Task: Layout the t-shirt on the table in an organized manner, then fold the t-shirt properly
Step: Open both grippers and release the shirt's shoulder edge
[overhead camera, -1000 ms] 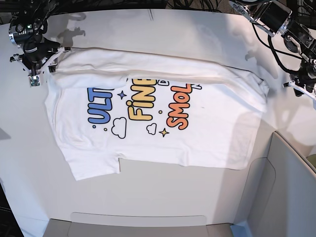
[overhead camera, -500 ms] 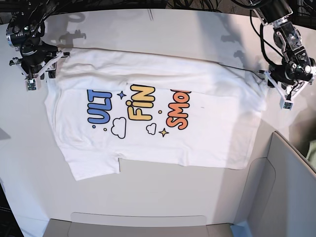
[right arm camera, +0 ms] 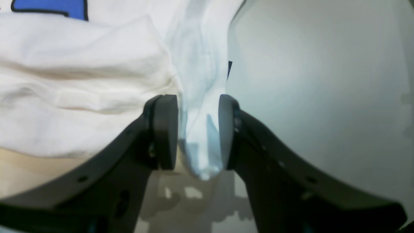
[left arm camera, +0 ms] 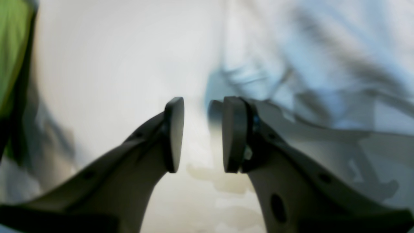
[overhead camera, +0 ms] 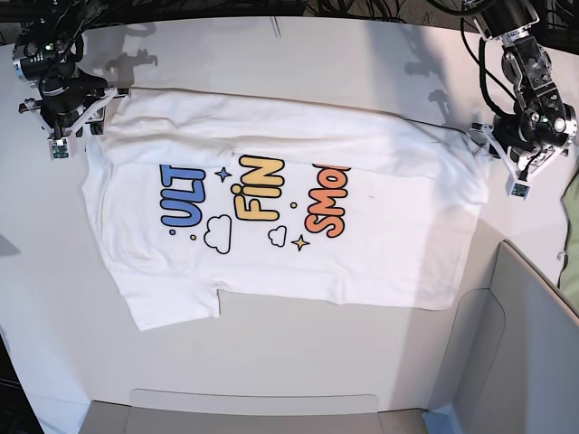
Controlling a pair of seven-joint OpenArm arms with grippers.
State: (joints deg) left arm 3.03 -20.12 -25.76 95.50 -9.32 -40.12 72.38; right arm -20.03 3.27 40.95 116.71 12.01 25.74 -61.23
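Note:
The t-shirt [overhead camera: 289, 258] lies print-up across the table [overhead camera: 298, 348], with its far edge folded over the tops of the letters. My right gripper [overhead camera: 77, 134] is at the shirt's far left corner. In the right wrist view my right gripper [right arm camera: 198, 108] is part open over a bunched fold of the t-shirt [right arm camera: 81, 81]. My left gripper [overhead camera: 499, 163] sits at the shirt's right edge. The blurred left wrist view shows my left gripper [left arm camera: 202, 110] with a gap between its pads and only bare table [left arm camera: 113, 64] in it. The t-shirt [left arm camera: 307, 48] lies just beyond, to the right.
A grey padded panel [overhead camera: 529, 344] stands at the near right, and a flat grey strip [overhead camera: 253, 407] runs along the near edge. Something green [overhead camera: 572, 244] shows at the right border, also seen as a green thing [left arm camera: 13, 48]. Black cables hang along the far edge.
My left arm swung down from the far right corner to the shirt's right edge. The right gripper shifted slightly, and the folded far edge now lies flatter and covers more of the letters.

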